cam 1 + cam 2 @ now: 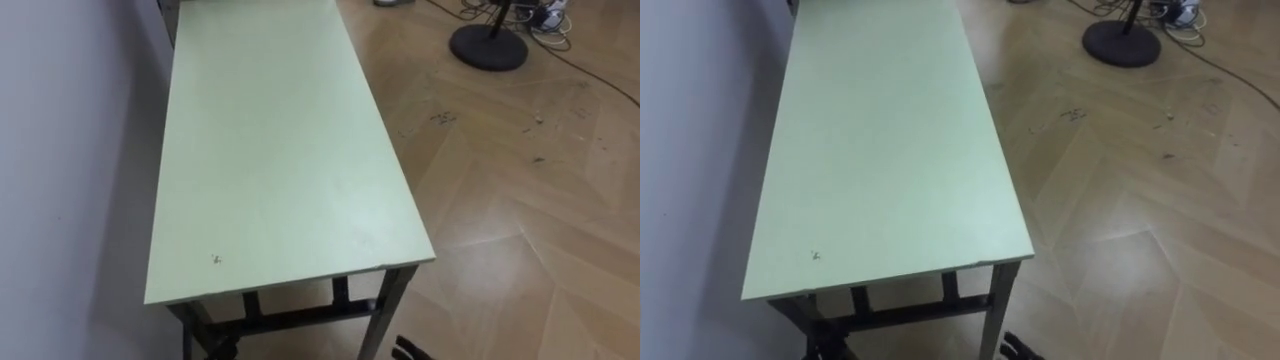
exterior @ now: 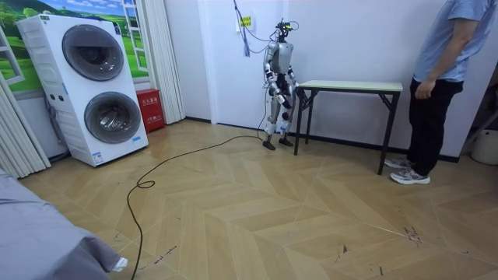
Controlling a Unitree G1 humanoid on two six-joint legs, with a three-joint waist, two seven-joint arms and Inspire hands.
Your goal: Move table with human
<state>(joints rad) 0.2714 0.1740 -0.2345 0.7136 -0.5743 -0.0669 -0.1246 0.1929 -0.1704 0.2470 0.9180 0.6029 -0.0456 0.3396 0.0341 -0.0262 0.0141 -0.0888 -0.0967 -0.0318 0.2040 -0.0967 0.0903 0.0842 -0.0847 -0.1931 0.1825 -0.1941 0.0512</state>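
While the robot stood at the short end of the pale green table point(image 1: 280, 150), its right hand point(image 1: 407, 349) hung low just beside the near right leg. Its left hand point(image 2: 271, 95) hung by its hip, apart from the tabletop. Whether either hand was spread or closed could not be told. Ahead of the left hand, the table's long edge ran along the wall point(image 1: 60, 150). Right of the right hand lay open parquet floor point(image 1: 520, 210), with a round stand base point(image 1: 488, 45) far off. A person point(image 2: 440, 78) stood just past the far end, arm hanging.
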